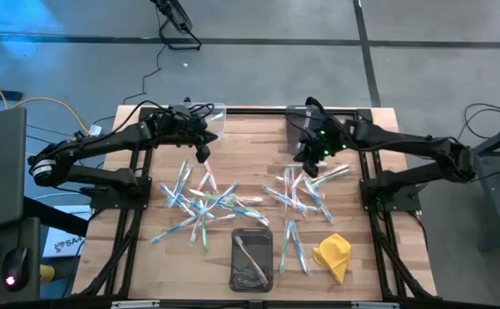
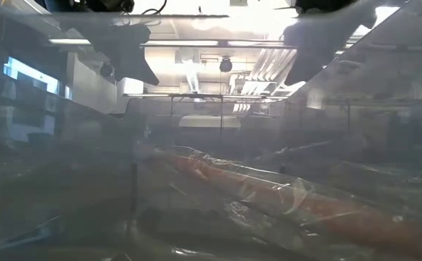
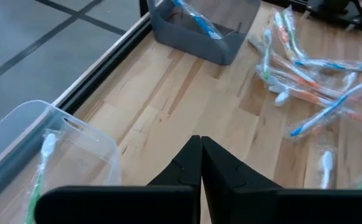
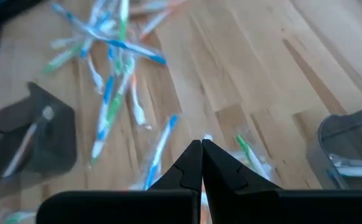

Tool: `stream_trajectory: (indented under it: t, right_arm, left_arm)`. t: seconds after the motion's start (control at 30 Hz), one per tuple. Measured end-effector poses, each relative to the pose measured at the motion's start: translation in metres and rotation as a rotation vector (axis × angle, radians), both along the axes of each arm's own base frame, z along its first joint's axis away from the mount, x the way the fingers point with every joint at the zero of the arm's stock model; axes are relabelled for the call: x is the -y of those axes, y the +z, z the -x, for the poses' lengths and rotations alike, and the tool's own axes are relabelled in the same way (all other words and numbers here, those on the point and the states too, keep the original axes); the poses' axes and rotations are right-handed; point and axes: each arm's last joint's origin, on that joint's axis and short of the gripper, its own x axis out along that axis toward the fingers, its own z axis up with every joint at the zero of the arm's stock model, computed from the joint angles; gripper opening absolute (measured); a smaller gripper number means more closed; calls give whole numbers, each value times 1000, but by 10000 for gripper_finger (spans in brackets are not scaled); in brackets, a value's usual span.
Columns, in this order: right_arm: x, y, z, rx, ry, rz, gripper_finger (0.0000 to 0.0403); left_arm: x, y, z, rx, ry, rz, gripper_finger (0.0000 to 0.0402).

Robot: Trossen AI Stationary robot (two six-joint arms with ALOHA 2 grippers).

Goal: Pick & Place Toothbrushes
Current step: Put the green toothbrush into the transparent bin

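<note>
1. A light butcher-block wooden worktop (image 1: 241, 146) stands on a grey concrete floor crossed by dark lines; black frame rails run down both of its sides.
2. Wrapped thin white plastic toothbrushes with green, blue and pink-red accents (image 1: 200, 202) lie scattered in two loose heaps across the middle of the worktop, one toward the left side, one toward the right; none is held.
3. A dark rectangular plastic tray (image 1: 252, 257) sits at the near edge, one brush inside; a crumpled yellow cloth (image 1: 333, 256) lies just beside it, toward the near right corner.
4. Two plastic bins flank the far edge: the left clear bin (image 3: 75, 140) holds a green-accented brush; the right smoky grey bin (image 4: 349, 146) holds at least one more.
5. The left gripper (image 1: 202, 153) hangs above bare wood between its bin and the left heap, fingers pressed together on nothing; the left wrist view shows the tips meeting.
6. The right gripper (image 1: 308, 159) hovers at the far end of the right heap, its fingers likewise shut and empty.
7. The step in hand looks like a fresh pick; to do it well, each gripper should spread its fingers before descending, choose a brush lying apart from its neighbours, straddle the shaft crosswise near its middle, and pinch the handle rather than loose wrapper, which may slip.
</note>
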Motion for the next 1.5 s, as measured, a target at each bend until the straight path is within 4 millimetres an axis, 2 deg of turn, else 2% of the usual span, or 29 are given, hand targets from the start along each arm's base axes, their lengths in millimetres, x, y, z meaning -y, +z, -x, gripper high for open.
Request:
stream_trajectory:
  t: [0.1,0.27,0.6,0.7,0.8,0.93,1.03,1.3,1.5]
  right_arm:
    - [0,-7,12,-7,-45,35,2]
    - [0,-23,18,-82,-112,89,2]
    - [5,-47,7,-190,-117,73,4]
    - [2,-52,3,-213,-101,69,23]
    - [-3,-54,1,-225,-100,78,61]
    - [-11,-55,-2,-252,-114,142,115]
    - [-16,-55,-4,-265,-111,212,140]
    - [-20,-55,-6,-277,-117,256,162]
    - [-18,-73,-13,-360,-65,267,162]
  left_arm:
    - [0,0,0,0,1,0,0]
    - [0,0,0,0,1,1,0]
    - [0,0,0,0,4,1,0]
    - [0,0,0,-1,4,1,0]
    - [0,0,0,-2,3,-1,0]
    - [0,0,0,-2,3,-1,0]
    - [0,0,0,-2,3,-1,0]
    - [0,0,0,-4,2,1,0]
    - [0,-1,0,-9,2,4,0]
